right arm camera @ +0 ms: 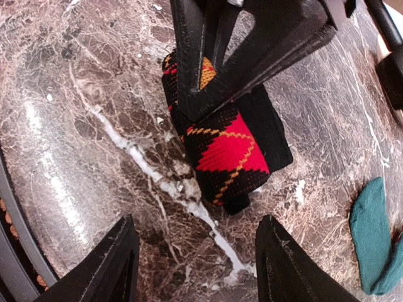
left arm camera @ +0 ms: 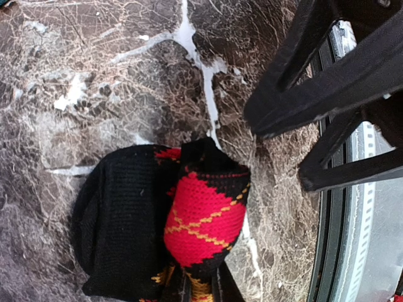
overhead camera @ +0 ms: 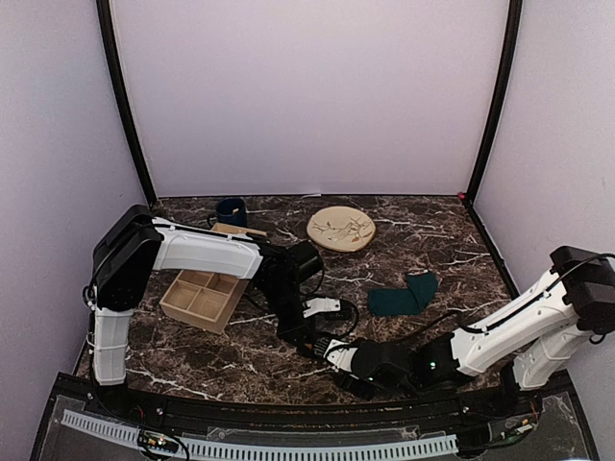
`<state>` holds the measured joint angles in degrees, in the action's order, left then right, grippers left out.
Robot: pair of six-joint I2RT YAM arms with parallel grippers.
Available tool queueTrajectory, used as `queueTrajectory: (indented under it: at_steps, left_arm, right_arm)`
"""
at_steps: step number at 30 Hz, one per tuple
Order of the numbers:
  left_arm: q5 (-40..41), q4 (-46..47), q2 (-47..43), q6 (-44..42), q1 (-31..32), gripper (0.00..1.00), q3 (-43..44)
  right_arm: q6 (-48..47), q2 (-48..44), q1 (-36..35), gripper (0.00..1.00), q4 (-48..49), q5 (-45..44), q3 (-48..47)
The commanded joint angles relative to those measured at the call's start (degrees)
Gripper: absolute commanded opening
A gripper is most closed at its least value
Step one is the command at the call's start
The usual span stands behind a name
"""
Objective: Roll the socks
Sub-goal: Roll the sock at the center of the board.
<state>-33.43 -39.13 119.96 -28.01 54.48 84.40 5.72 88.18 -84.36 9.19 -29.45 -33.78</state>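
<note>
The black argyle sock pair [left arm camera: 201,220], with red and yellow diamonds, lies bunched on the marble table near the front edge. My left gripper [left arm camera: 200,288] is shut on one end of it. In the right wrist view the left fingers [right arm camera: 201,69] clamp the argyle pair [right arm camera: 230,154] from above. My right gripper [right arm camera: 198,255] is open and empty, a short way in front of the sock's free end and not touching it. The teal-green sock pair [overhead camera: 404,296] lies flat to the right of centre, and shows in the right wrist view [right arm camera: 374,239]. In the top view both grippers, left [overhead camera: 322,348] and right [overhead camera: 357,376], meet at front centre and hide the argyle pair.
A wooden compartment box [overhead camera: 204,298] sits at the left under the left arm. A dark blue mug [overhead camera: 231,211] stands at the back left and a round beige plate [overhead camera: 341,229] at the back centre. The table's front rail [overhead camera: 307,423] runs just in front of the grippers.
</note>
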Motion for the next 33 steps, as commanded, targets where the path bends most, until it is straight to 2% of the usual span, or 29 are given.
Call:
queueTrajectory:
  at_steps: [1, 19, 33]
  left_arm:
    - [0.60, -4.46, 2.12, -0.03, -0.06, 0.00, -0.29]
    - [-0.57, -5.24, 2.71, -0.30, -0.25, 0.00, 0.34]
    - [-1.02, -5.29, 2.90, -0.48, -0.42, 0.00, 0.59]
  right_arm:
    - [-4.90, 2.04, -0.38, 0.59, 3.71, -2.27, -1.87]
    - [-11.75, 5.73, 3.25, 0.58, 8.99, -0.70, -1.82]
    - [-14.27, 7.20, 5.70, 0.51, 9.56, 3.90, -2.36]
